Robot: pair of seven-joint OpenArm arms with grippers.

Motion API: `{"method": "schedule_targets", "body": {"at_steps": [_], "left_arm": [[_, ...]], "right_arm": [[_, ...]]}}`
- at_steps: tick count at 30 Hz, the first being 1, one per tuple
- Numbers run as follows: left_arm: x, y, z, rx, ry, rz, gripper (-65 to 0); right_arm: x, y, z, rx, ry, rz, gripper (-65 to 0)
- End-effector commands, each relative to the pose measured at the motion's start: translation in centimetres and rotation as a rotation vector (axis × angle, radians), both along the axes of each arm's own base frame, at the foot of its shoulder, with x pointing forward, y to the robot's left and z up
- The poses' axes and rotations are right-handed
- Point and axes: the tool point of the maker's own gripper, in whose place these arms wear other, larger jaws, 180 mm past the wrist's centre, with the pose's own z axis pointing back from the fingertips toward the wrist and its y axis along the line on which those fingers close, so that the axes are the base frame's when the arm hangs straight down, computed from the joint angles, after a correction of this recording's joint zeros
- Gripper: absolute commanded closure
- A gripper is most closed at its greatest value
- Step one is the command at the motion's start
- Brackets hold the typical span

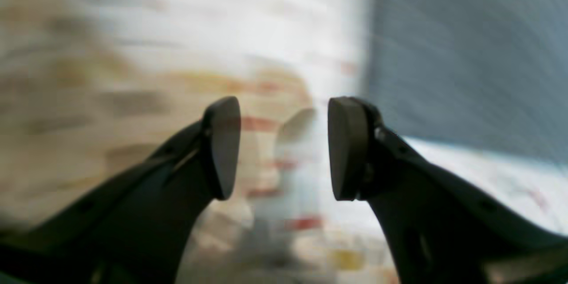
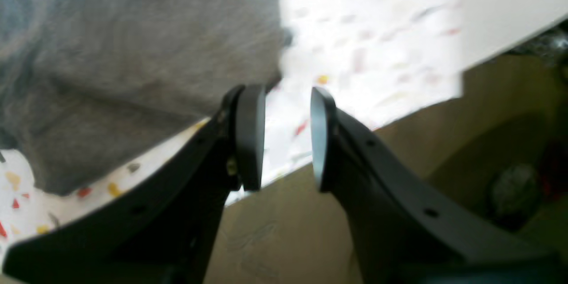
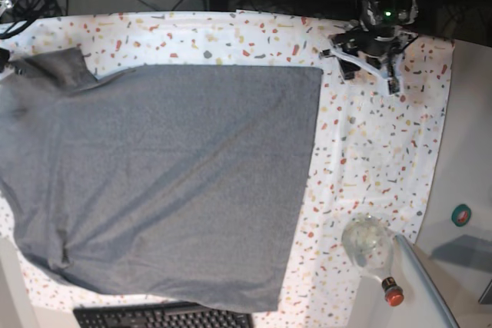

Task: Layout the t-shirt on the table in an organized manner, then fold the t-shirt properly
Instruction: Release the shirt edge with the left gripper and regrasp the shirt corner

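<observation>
The grey t-shirt (image 3: pixel 169 182) lies spread flat over the left and middle of the speckled table (image 3: pixel 384 151), its straight hem edge facing right and one sleeve at the far left corner. My left gripper (image 3: pixel 367 67) hovers just off the shirt's far right corner. In the blurred left wrist view it (image 1: pixel 284 142) is open with nothing between its pads, and the t-shirt (image 1: pixel 466 53) is at the upper right. My right gripper (image 2: pixel 287 137) is open and empty at the table's edge (image 2: pixel 364 40), beside a corner of the t-shirt (image 2: pixel 133 62).
A black keyboard (image 3: pixel 161 318) lies at the near edge under the shirt's corner. A clear bottle with a red cap (image 3: pixel 369 247) lies at the table's near right. Cables and equipment crowd the far side. Brown floor (image 2: pixel 288 230) shows past the table edge.
</observation>
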Motion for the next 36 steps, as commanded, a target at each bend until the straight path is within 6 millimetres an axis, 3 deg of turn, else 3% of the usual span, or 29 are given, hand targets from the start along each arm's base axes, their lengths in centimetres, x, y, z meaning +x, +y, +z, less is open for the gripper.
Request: {"method": "schedule_targets", "body": {"at_steps": [1, 3, 4, 6, 7, 8, 10, 12, 15, 18, 22, 24, 28, 31, 33, 36], "left_arm": [[1.8, -0.3, 2.4, 0.004, -0.093, -0.016, -30.4], [3.1, -0.5, 4.4, 0.014, -0.153, -0.031, -29.5], [4.4, -1.2, 5.0, 0.005, -0.183, -0.049, -26.0], [7.4, -3.4, 5.5, -0.020, -0.225, -0.101, -10.5], [8.7, -4.6, 5.1, -0.038, -0.226, -0.127, 0.0], [10.1, -6.0, 4.7, -0.055, -0.227, -0.159, 0.0], [12.3, -7.8, 3.0, -0.078, -0.198, -0.200, 0.0], [13.8, -9.1, 0.8, -0.091, -0.141, -0.228, 0.0], [14.8, -9.6, -2.1, -0.098, -0.065, -0.229, 0.0], [14.9, -9.2, -3.3, -0.091, -0.070, -0.210, 0.0], [13.5, -6.8, -5.1, -0.051, -0.037, -0.193, 0.0], [13.4, -5.7, -5.4, -0.034, -0.047, -0.176, 0.0], [14.6, -4.7, -4.1, -0.038, -0.097, -0.132, 0.0], [16.4, -4.1, -1.0, -0.036, -0.190, -0.111, 0.0], [17.1, -3.7, 1.7, -0.031, -0.271, -0.101, 0.0], [15.5, -2.5, 4.7, -0.042, -0.319, -0.064, 0.0]], "right_arm": [[1.0, -0.9, 1.5, -0.040, -0.044, 0.012, -17.0], [1.9, -1.2, 1.4, -0.045, -0.071, 0.033, -16.7], [3.2, -1.5, 1.5, -0.051, -0.110, 0.051, -16.5], [6.7, -1.4, 0.4, -0.035, -0.176, 0.111, -13.1], [8.1, -1.9, -0.1, -0.033, -0.193, 0.142, -7.8], [9.4, -2.0, -1.2, -0.017, -0.199, 0.175, 0.0], [11.8, -1.8, -2.9, 0.019, -0.215, 0.213, 0.0], [12.8, -2.3, -4.7, 0.071, -0.223, 0.185, 0.0], [13.9, -3.2, -6.1, 0.122, -0.236, 0.138, 0.0], [14.1, -3.9, -6.8, 0.150, -0.224, 0.099, 0.0], [12.6, -6.4, -7.2, 0.070, -0.190, -0.051, 0.0], [12.6, -6.3, -7.3, 0.067, -0.191, -0.053, 0.0], [14.5, -5.6, -5.9, 0.065, -0.249, -0.010, 0.0], [16.1, -4.7, -3.6, 0.032, -0.320, 0.055, 0.0], [16.4, -4.6, -1.3, -0.028, -0.375, 0.102, 0.0], [14.6, -4.0, 2.1, -0.110, -0.461, 0.105, 0.0]]}}
